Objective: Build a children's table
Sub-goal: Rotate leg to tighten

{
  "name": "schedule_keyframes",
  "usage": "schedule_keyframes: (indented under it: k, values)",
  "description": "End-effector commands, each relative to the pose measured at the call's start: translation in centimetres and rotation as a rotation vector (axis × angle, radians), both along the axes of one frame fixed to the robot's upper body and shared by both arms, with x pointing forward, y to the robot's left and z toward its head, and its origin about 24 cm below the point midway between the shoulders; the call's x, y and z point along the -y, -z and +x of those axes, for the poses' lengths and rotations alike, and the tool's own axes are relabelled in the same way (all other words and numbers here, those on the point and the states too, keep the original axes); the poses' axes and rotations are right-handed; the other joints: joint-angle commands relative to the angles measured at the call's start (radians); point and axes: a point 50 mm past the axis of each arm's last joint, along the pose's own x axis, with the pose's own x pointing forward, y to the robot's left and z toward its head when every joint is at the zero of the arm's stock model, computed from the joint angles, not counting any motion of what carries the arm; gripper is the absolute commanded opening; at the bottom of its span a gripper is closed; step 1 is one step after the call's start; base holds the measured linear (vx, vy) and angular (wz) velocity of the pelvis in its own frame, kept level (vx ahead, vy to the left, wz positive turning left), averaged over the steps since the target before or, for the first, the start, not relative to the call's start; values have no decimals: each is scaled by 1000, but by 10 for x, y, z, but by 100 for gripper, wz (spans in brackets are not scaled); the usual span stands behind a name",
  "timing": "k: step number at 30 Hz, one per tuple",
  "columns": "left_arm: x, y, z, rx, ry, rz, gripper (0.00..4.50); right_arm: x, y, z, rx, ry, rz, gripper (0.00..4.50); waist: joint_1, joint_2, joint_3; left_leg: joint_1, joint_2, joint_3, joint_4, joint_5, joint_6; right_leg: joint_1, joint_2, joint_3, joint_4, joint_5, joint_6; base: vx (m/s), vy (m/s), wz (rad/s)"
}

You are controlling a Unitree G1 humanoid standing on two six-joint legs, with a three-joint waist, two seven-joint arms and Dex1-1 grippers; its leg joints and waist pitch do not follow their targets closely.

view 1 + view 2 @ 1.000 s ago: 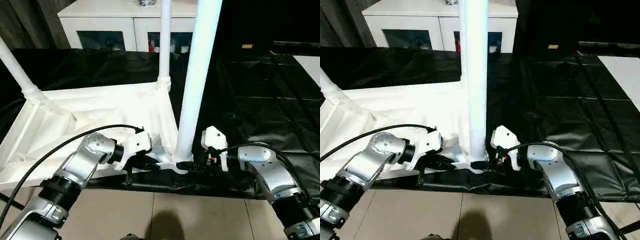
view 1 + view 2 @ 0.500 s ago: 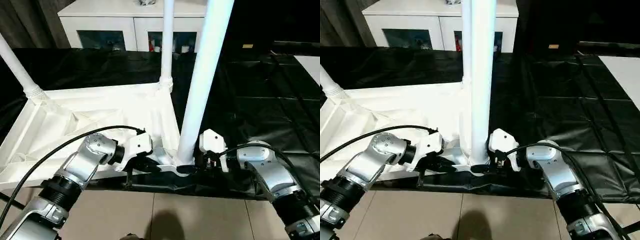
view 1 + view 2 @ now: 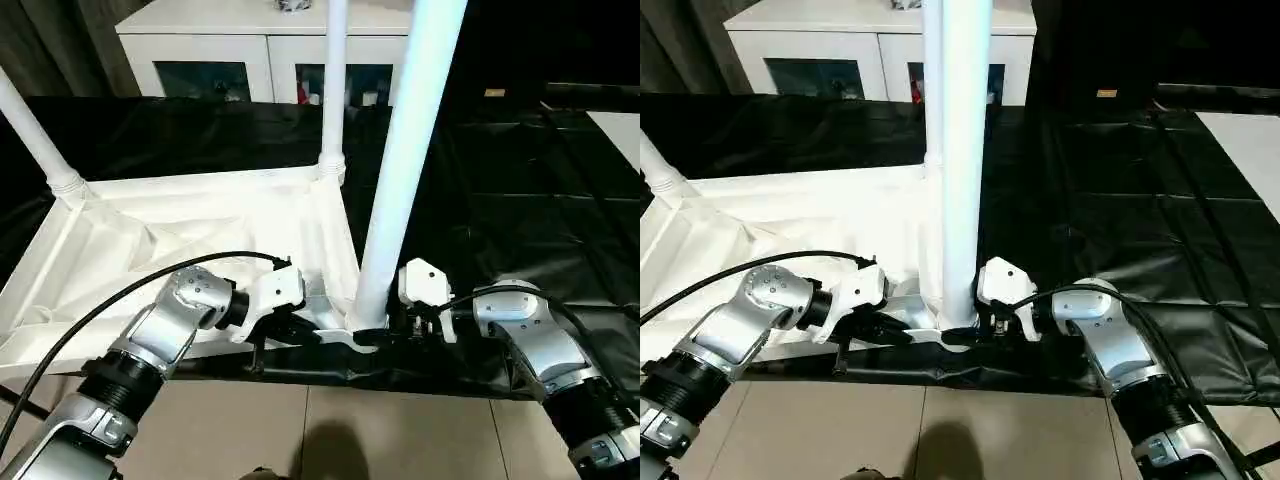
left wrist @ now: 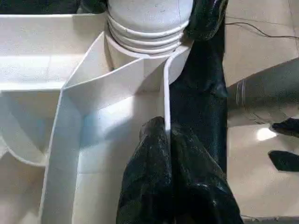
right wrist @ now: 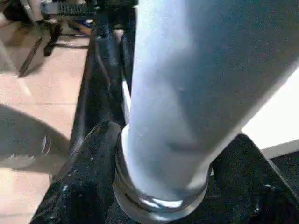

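I see my left gripper (image 4: 166, 154) with jaws clenched on the near rim of the upturned white ribbed plastic tabletop (image 3: 200, 225) on the black-covered worktop (image 3: 520, 200). My right gripper (image 5: 161, 186) has jaws clasping the long white tapered leg (image 3: 405, 160) at the near right corner socket. I read no writing.

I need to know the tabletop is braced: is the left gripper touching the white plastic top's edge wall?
Touching. In the left wrist view the left gripper has its black fingers shut on the thin edge wall of the white plastic ribbed tabletop.
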Motion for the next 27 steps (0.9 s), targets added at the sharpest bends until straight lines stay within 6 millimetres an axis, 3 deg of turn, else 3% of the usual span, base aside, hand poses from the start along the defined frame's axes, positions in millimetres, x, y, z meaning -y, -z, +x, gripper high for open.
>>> schedule_keyframes:
  k: [1, 3, 6, 11, 14, 16, 18, 22, 27]
  values:
    - [7, -7, 9, 52, -41, 1, 0, -5, 6, 2, -24, 85, 47, 256, -5, -5, -63, 28, 85, -46, -74, -202, 56, 29, -97, 49, -72, -160, -254, 0, 0, 0]
    - [9, -7, 12, 60, -72, -12, 0, -7, 7, 4, -25, 134, 64, 256, -8, -8, -61, 30, 83, -47, -76, -229, 36, 28, -98, 50, -78, -224, -239, 0, 0, 0]
    - [15, -8, 17, 65, -125, -38, 0, -13, 10, 6, -30, 206, 91, 256, -11, -8, -62, 31, 84, -48, -79, -236, 22, 27, -97, 50, -79, -238, -226, 0, 0, 0]
    - [26, -8, 29, 107, -259, -50, 0, -25, 13, 8, -41, 346, 114, 254, -16, -5, -63, 29, 82, -48, -79, -216, 21, 26, -94, 50, -76, -195, -227, 0, 0, 0]
    - [36, -6, 37, 125, -385, -56, 0, -32, 18, 15, -30, 533, 126, 254, -18, -9, -66, 27, 79, -49, -76, -197, 18, 31, -99, 51, -75, -166, -233, 0, 0, 0]
    - [39, -5, 39, 121, -421, -61, 0, -33, 19, 17, -22, 588, 121, 254, -21, -8, -67, 26, 78, -48, -75, -183, 24, 30, -96, 50, -74, -150, -232, 0, 0, 0]
    - [44, -3, 46, 129, -529, -70, 0, -34, 23, 23, -15, 748, 123, 254, -27, -5, -68, 24, 75, -47, -73, -163, 29, 30, -96, 50, -74, -114, -236, 0, 0, 0]
    - [49, -1, 57, 177, -682, -75, 0, -42, 26, 32, -5, 951, 139, 254, -34, -1, -67, 28, 74, -49, -77, -196, 21, 30, -95, 48, -80, -142, -234, 0, 0, 0]
    - [51, -3, 58, 191, -680, -76, 0, -52, 24, 37, -15, 1011, 164, 254, -36, -1, -66, 28, 76, -51, -80, -217, 17, 31, -98, 49, -81, -149, -222, 0, 0, 0]
